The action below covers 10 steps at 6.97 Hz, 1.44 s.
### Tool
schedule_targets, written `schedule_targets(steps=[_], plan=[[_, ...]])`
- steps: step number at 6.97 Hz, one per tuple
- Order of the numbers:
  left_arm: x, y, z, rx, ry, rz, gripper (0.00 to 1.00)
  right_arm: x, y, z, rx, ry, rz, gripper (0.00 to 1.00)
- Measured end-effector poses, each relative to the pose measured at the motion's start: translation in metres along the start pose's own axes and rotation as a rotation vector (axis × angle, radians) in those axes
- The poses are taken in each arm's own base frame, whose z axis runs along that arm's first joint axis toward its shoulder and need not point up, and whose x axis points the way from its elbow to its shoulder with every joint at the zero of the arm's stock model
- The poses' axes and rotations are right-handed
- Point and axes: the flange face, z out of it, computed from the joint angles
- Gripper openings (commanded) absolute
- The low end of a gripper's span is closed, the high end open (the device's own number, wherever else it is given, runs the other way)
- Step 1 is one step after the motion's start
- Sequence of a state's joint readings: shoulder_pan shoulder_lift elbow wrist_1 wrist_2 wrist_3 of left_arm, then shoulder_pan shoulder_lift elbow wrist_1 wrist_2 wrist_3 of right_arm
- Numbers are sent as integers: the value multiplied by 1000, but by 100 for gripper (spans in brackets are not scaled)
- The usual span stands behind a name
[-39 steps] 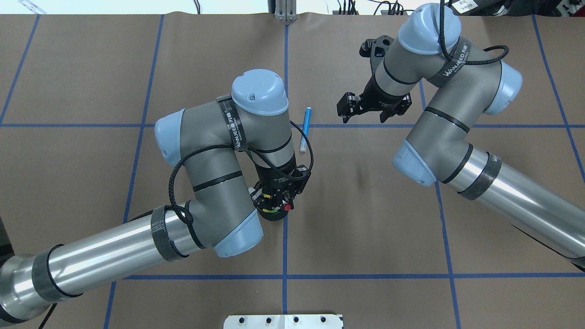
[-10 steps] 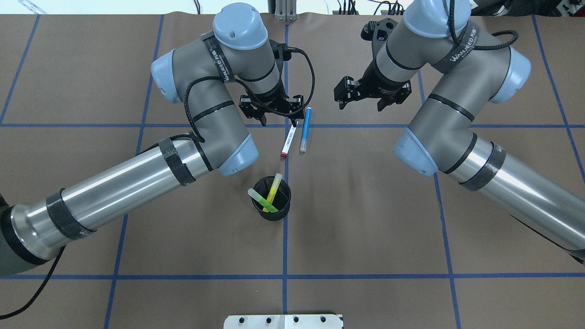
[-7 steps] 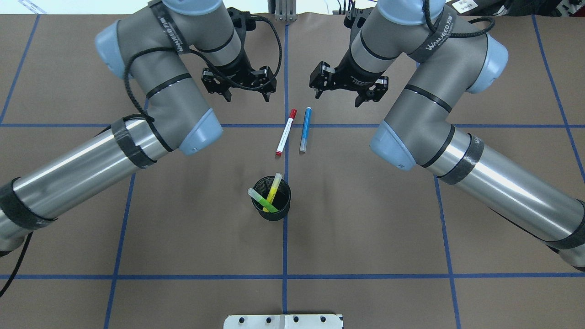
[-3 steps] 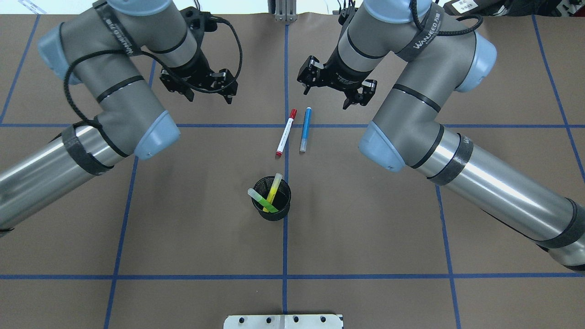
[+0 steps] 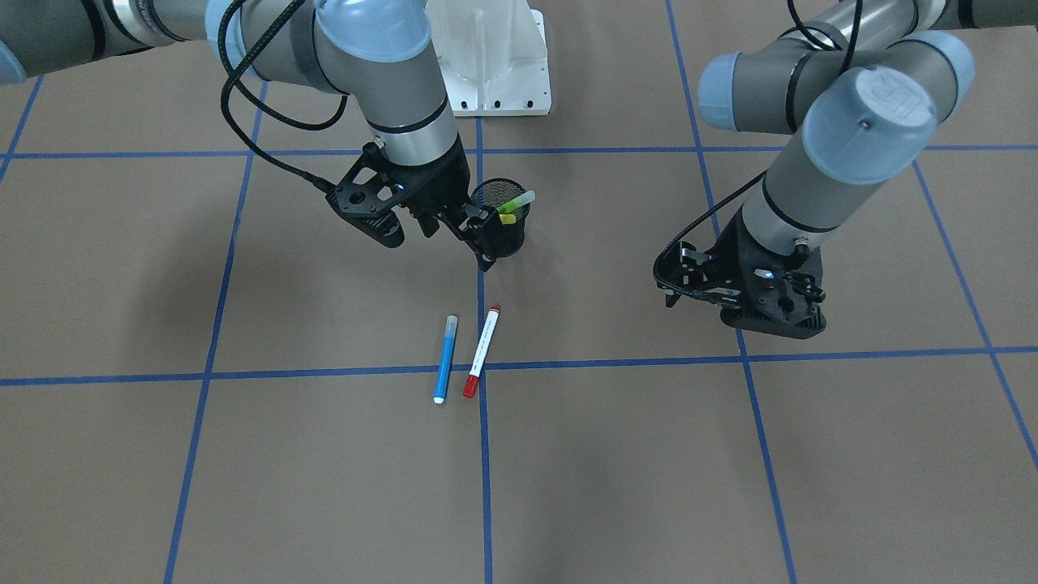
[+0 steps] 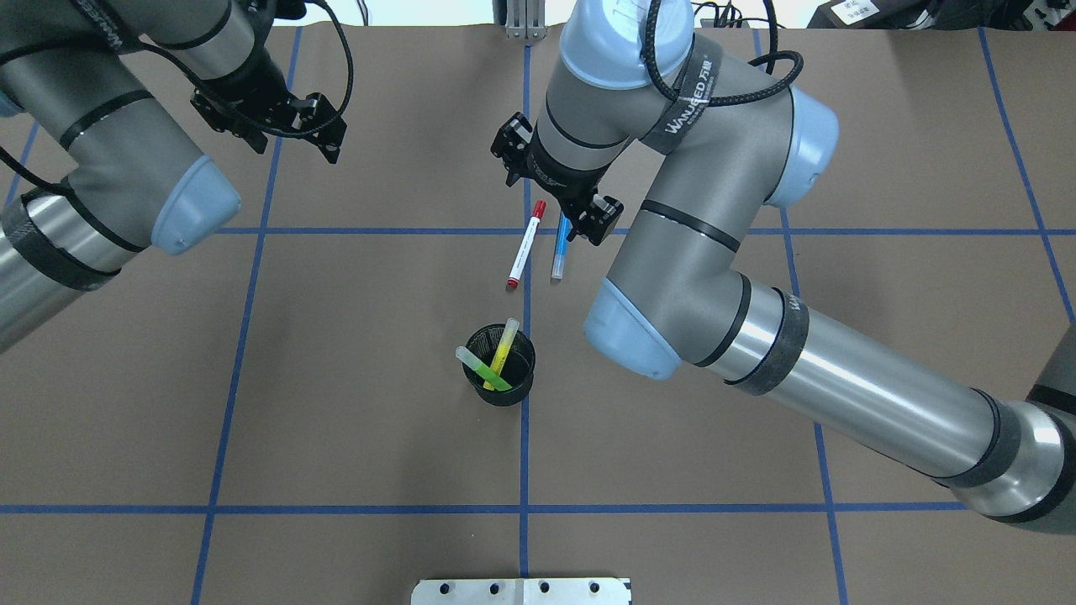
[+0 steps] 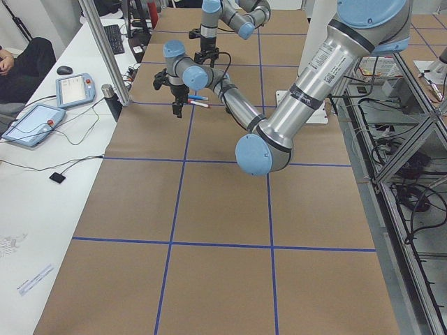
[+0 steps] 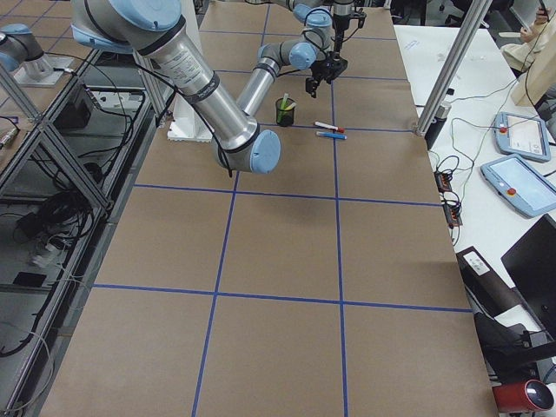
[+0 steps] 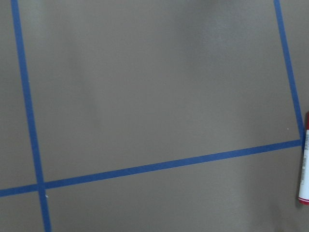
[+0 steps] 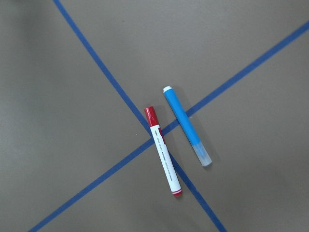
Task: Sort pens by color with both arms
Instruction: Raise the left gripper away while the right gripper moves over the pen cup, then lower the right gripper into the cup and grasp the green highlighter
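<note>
Brown-papered bench (image 6: 336, 378): blue pen (image 6: 558, 252), red-capped pen (image 6: 523, 245) laid side by side; green pen (image 6: 483, 370), yellow pen (image 6: 504, 340) in mesh cup (image 6: 504, 397). Right gripper (image 5: 434, 231) spread, apparently positioned over blue pen; descent, closure needed. Left gripper (image 5: 742, 308) spread, empty.

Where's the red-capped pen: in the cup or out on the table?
Out. The red-capped pen lies flat on the table beside the blue pen; only the green pen and yellow pen are in the cup.

left tool (image 6: 294, 148) and right tool (image 5: 438, 245) both open, pointing down.
</note>
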<state>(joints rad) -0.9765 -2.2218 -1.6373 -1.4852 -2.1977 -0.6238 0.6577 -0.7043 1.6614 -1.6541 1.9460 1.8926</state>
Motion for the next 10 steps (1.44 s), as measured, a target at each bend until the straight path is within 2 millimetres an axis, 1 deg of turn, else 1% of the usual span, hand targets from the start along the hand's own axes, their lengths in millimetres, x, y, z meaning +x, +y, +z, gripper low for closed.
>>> schedule_targets(steps=[1,2,3,4,6,8,10], plan=[[-12,-4,-10,4,-13,26,99,5,19,5,6,12,-19,99],[-21,-7,-17,8,-21,36,99,9,42,8,8,32,-69,99],[-29,-7,-23,12,-27,33,99,11,60,4,16,64,-71,99],[-37,-4,-29,16,-31,25,99,13,69,-1,31,97,1,99],[-57,-5,-43,32,-38,3,99,18,78,0,51,127,177,99],[-80,1,-50,40,-48,24,99,20,95,15,51,155,265,99],[-94,9,-55,47,-55,31,99,18,116,38,39,189,293,99]])
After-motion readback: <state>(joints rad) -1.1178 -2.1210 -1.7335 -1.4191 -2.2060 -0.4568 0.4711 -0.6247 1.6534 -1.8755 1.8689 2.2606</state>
